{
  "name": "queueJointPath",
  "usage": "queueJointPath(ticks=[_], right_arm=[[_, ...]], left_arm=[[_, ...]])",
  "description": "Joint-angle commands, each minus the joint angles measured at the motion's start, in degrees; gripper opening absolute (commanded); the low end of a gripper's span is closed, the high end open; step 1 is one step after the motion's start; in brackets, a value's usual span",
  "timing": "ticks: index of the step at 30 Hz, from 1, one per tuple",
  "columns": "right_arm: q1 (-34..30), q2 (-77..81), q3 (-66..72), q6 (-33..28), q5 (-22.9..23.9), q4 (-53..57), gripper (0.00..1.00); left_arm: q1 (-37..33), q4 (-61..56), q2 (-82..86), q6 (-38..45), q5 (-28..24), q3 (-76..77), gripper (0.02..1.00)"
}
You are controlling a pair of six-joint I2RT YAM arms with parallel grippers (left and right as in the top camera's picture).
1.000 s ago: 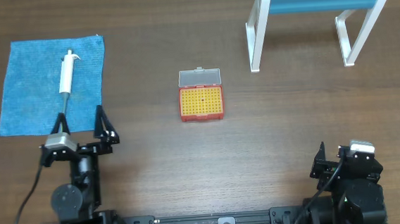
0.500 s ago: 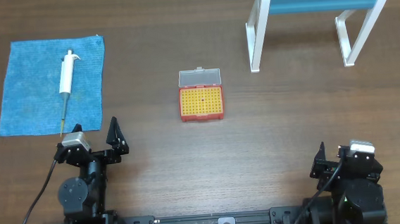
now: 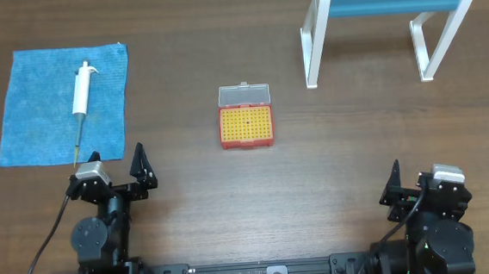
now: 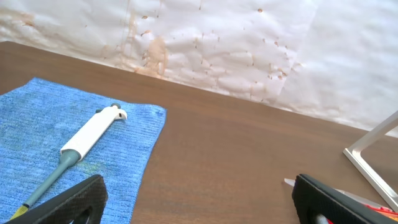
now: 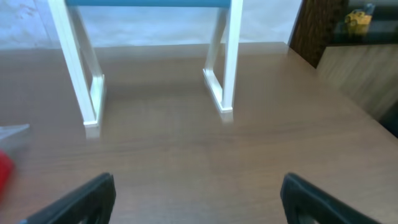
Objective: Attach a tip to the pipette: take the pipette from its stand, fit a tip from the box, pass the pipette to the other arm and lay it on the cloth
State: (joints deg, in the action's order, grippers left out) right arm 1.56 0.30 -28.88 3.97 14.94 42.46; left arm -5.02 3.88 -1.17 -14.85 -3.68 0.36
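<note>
Left arm (image 3: pixel 97 227): folded close over its base, wrist pointing forward.
Left gripper (image 3: pixel 116 158): fingers (image 4: pixel 65 204) spread wide apart.
Right arm (image 3: pixel 437 231): folded compactly over its base.
Right gripper (image 3: pixel 417 182): fingers (image 5: pixel 81 200) spread wide apart.

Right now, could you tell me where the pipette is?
In the top view the pipette lies on the cloth at the far left, just beyond the left gripper and well left of the tip box.
</note>
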Motion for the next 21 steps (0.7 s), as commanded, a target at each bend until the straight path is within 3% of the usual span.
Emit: queueJointPath(ticks=[1,3,6,21], right_arm=[[0.24,-0.20,17.64,-0.20,-17.53,-31.17,0.862],[0.26,-0.20,25.40,-0.20,-19.52,-40.65,0.862],[-0.31,-0.20,27.61,-1.33,-18.16,-36.02,0.864],[-0.37,-0.24,28.68,-1.29,-17.53,-38.66,0.862]], left_arm=[[-0.22,0.44,0.44,0.74,-0.68,-0.04,0.963],[-0.22,0.44,0.44,0.74,-0.68,-0.04,0.963],[-0.22,0.44,0.44,0.74,-0.68,-0.04,0.963],[-0.22,0.44,0.44,0.74,-0.68,-0.04,0.963]])
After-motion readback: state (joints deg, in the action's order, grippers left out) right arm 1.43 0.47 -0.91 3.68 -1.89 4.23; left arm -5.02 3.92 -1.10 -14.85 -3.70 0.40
